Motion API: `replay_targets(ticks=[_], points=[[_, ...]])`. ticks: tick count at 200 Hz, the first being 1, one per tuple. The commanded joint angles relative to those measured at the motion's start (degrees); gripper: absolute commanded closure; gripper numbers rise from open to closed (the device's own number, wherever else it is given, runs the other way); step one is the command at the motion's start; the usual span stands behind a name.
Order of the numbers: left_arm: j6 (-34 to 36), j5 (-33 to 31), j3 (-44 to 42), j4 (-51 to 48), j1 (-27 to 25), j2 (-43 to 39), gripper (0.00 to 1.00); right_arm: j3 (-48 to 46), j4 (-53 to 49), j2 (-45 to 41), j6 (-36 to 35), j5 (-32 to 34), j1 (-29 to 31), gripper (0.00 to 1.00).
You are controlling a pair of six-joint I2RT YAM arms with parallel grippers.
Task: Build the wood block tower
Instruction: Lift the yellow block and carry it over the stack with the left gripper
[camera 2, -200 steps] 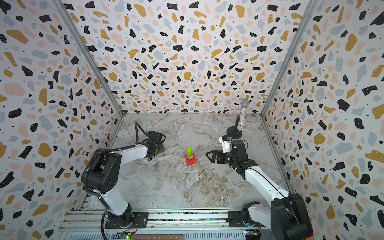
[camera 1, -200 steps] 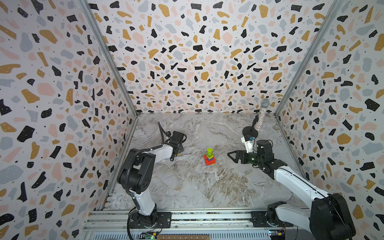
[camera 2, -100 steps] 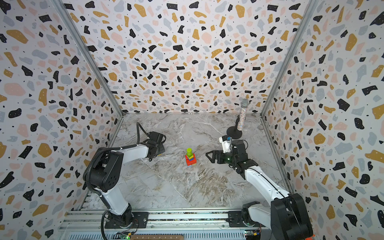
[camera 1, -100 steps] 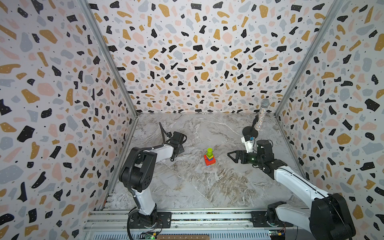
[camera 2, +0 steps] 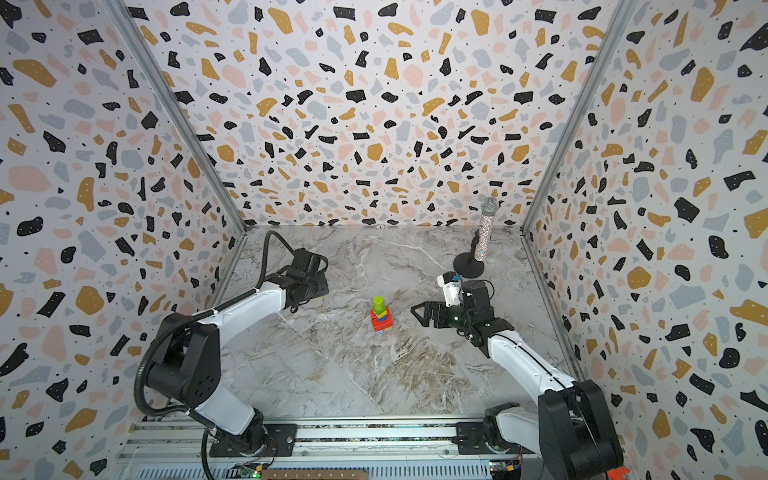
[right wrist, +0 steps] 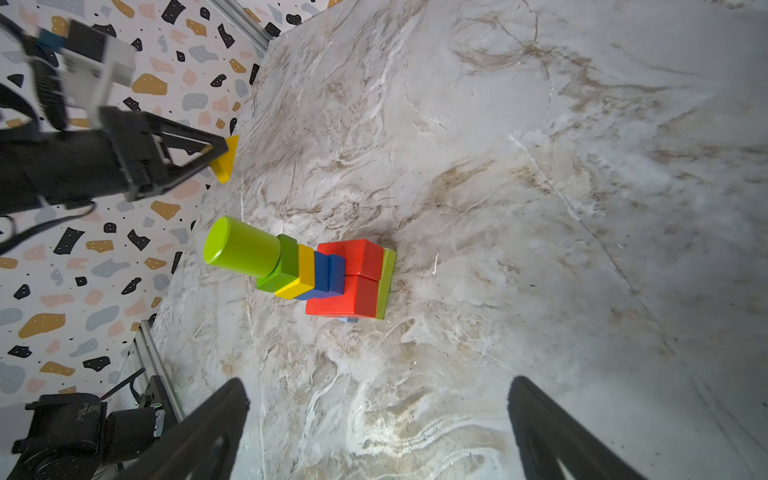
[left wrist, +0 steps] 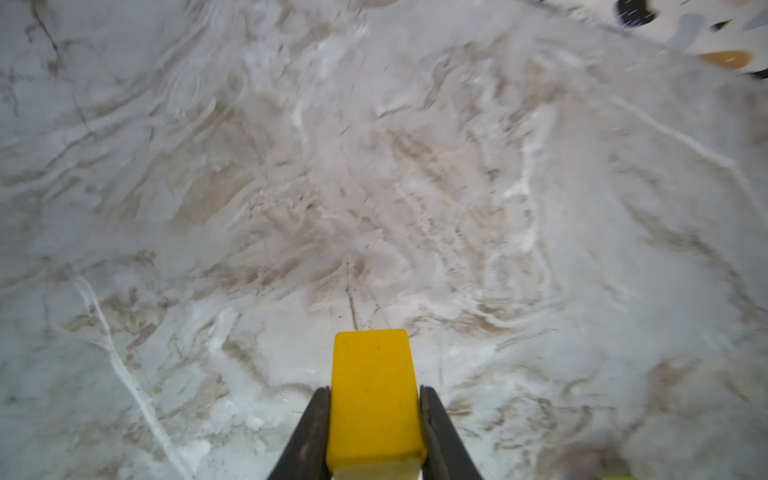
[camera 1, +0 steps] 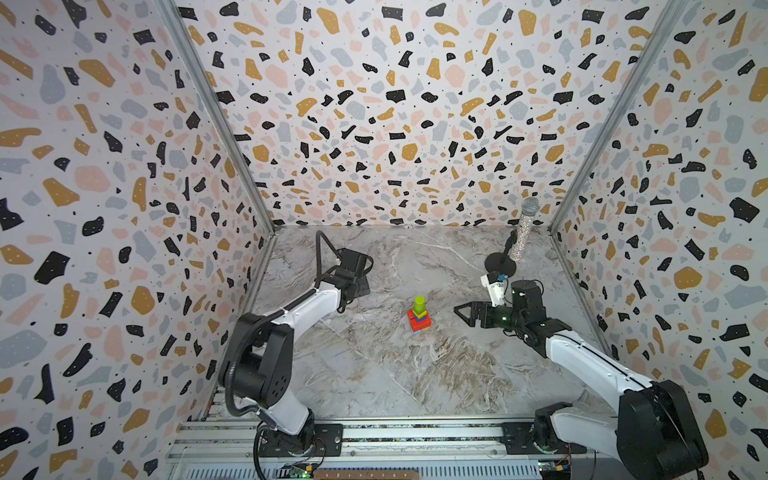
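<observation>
Left of centre in both top views, my left pincer [left wrist: 374,390] has just tightened onto the yellow block [left wrist: 372,361] and now pinches it by two opposite sides. The wrist view of the marble surface [left wrist: 374,166] is smeared, so I judge I'm on the move. That gives me the next piece to place.

At the centre stands the tower [camera 1: 419,318]. It has a light green piece lowest, then red bricks, blue, yellow and a green cube, with a green cylinder [right wrist: 241,247] on top. It's slightly staggered but upright.

Right of it and apart, my right pincer [camera 1: 460,312] is spread wide and empty.
</observation>
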Motion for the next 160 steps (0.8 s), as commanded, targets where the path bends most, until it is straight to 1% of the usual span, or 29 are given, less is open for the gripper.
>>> replay_targets(ticks=[1,14,34,48,69,97,116,160], points=[[4.4,3.4,3.9,-5.2,-1.5,-4.4,0.80,0.7,-1.1,-0.3,-0.4,0.9,-0.2,0.01],[5.4,5.1,6.5,-7.9,-2.4,-5.4,0.79,0.7,-1.3,-0.3,-0.7,1.8,-0.2,0.01],[7.3,4.1,11.9,-13.8,-4.7,-5.9,0.79,0.9,-2.0,0.0,-1.2,3.0,-0.4,0.01],[8.6,4.3,15.3,-17.0,-7.0,-6.1,0.79,1.3,-2.7,0.1,-1.6,3.6,-0.4,0.01],[11.2,6.3,20.1,-21.3,-11.1,-5.2,0.79,1.4,-3.3,-0.3,-1.8,4.3,-0.4,0.01],[14.2,2.1,25.7,-27.7,-17.8,-2.4,0.79,1.4,-3.9,-0.8,-2.1,4.9,-0.5,0.01],[14.4,0.6,27.1,-29.3,-20.1,-1.5,0.80,1.4,-4.1,-1.0,-2.2,5.1,-0.5,0.01],[13.4,0.5,27.2,-28.9,-22.1,-0.3,0.82,1.5,-4.5,-0.9,-2.4,4.8,-0.5,0.01]])
